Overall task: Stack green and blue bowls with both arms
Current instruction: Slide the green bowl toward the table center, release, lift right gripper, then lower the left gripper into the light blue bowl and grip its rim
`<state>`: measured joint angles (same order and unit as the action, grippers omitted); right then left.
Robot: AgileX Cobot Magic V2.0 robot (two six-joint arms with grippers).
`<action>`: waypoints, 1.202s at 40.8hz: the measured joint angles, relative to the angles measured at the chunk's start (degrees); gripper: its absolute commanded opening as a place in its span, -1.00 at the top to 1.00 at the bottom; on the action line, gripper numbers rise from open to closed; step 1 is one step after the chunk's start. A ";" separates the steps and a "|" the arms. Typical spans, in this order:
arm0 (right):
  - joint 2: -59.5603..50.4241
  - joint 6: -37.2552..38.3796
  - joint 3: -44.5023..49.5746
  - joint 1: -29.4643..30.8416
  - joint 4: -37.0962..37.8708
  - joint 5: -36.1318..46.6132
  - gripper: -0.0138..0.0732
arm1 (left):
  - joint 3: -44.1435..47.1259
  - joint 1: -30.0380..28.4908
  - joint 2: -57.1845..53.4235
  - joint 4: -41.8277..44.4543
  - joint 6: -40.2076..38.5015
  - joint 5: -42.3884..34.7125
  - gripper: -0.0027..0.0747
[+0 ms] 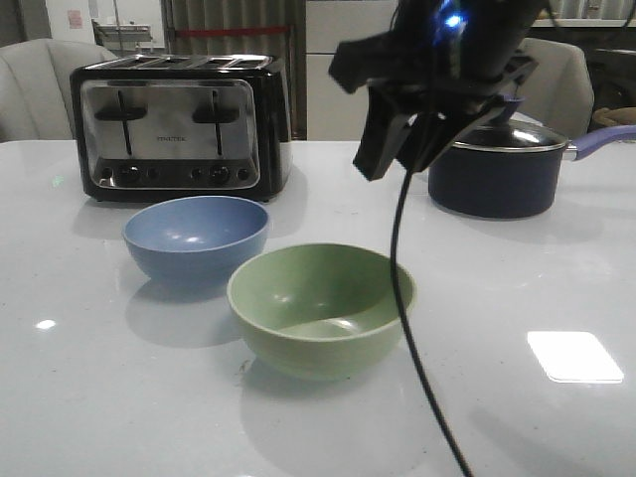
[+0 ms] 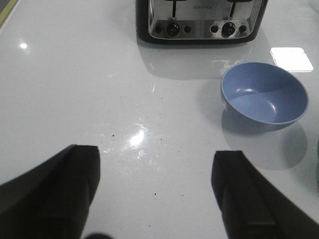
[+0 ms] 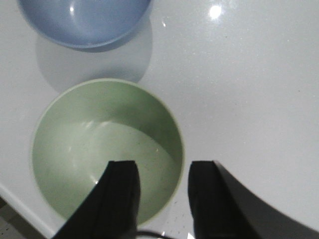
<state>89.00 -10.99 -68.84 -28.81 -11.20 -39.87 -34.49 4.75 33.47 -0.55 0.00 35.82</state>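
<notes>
The pale green bowl [image 1: 320,308] sits upright near the table's front middle. The dusty blue bowl [image 1: 196,237] sits upright just behind it to the left, apart from it. My right gripper [image 1: 390,144] hangs open and empty in the air above the green bowl's right side. In the right wrist view the green bowl's [image 3: 99,149] rim lies below the gap of the right gripper [image 3: 162,172], with the blue bowl [image 3: 84,20] beyond. My left gripper [image 2: 157,157] is wide open and empty over bare table, with the blue bowl [image 2: 264,94] ahead and to one side. The left arm is out of the front view.
A black and chrome toaster [image 1: 179,124] stands behind the blue bowl. A dark lidded saucepan [image 1: 495,167] with a blue handle stands at the back right. A black cable [image 1: 407,328] hangs from the right arm past the green bowl's right rim.
</notes>
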 measured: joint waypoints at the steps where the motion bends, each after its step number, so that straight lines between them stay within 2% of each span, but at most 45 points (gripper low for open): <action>1: -2.19 -0.27 1.12 -0.11 -0.04 0.32 -0.18 | 0.00 0.00 0.00 0.00 0.00 0.00 -0.44; 14: -26.91 -1.45 17.97 -0.48 -0.04 1.81 -0.18 | 0.00 0.00 0.00 0.00 0.00 0.00 -0.44; 24: -40.84 -1.45 28.33 -0.48 -0.04 1.20 -0.18 | 0.00 0.00 0.00 0.00 0.00 0.00 -0.44; 31: -46.46 -1.45 33.07 -0.48 -0.04 0.68 -0.18 | 0.00 0.00 0.36 0.00 0.00 0.00 -0.44; 38: -47.71 -1.45 33.56 -0.48 -0.04 0.68 -0.18 | 0.00 0.29 3.25 -0.36 1.20 0.00 -0.44; 49: -47.71 -1.45 33.66 -0.48 -0.04 0.68 -0.18 | -3.15 6.90 13.45 -0.75 2.01 -0.04 -0.44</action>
<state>41.29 -12.45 -35.17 -29.29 -11.25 -39.19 -37.64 11.65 46.91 -1.30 2.01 35.78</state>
